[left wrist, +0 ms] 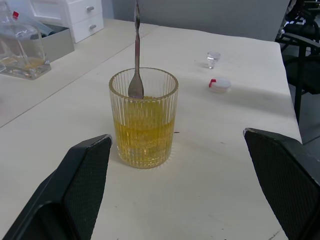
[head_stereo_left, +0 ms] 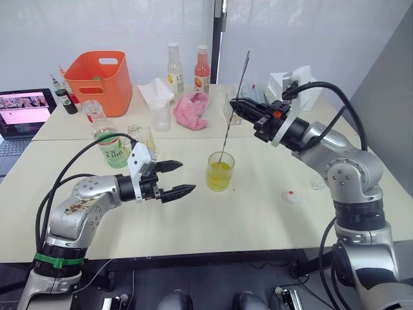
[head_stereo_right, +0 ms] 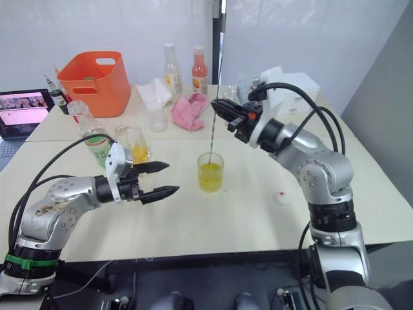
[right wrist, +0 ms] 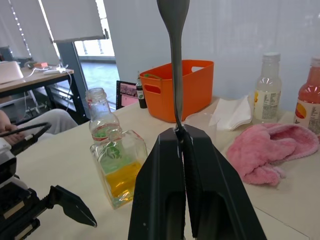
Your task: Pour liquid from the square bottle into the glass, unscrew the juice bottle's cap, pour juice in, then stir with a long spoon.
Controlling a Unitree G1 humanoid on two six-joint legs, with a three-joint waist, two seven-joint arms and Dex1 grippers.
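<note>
Two grippers work over a pale table [head_stereo_left: 213, 226]. Near the table's centre stands the glass [head_stereo_left: 220, 172], a ribbed clear tumbler about half full of yellow liquid. The long spoon [head_stereo_left: 233, 110] leans in it, bowl down in the liquid and its thin stem rising toward one o'clock. The right gripper [head_stereo_left: 236, 103], at about one o'clock from the glass, has its black fingers pinched together on the upper part of the stem; the right wrist view shows the stem squeezed between the two pads. The left gripper [head_stereo_left: 181, 178] hovers at nine o'clock from the glass, near it but not touching, its fingers spread wide with nothing between them. At about ten o'clock from the glass, well beyond the left gripper, the juice bottle [head_stereo_left: 106, 138] stands uncapped, with the square bottle [head_stereo_left: 146, 138] just beside it holding a little orange-yellow liquid. The cap [head_stereo_left: 293, 197], white with a red mark, lies on the table at about four o'clock from the glass. Further back are an orange basket [head_stereo_left: 98, 81], a pink cloth [head_stereo_left: 193, 108] and two tall slim bottles [head_stereo_left: 187, 68].
</note>
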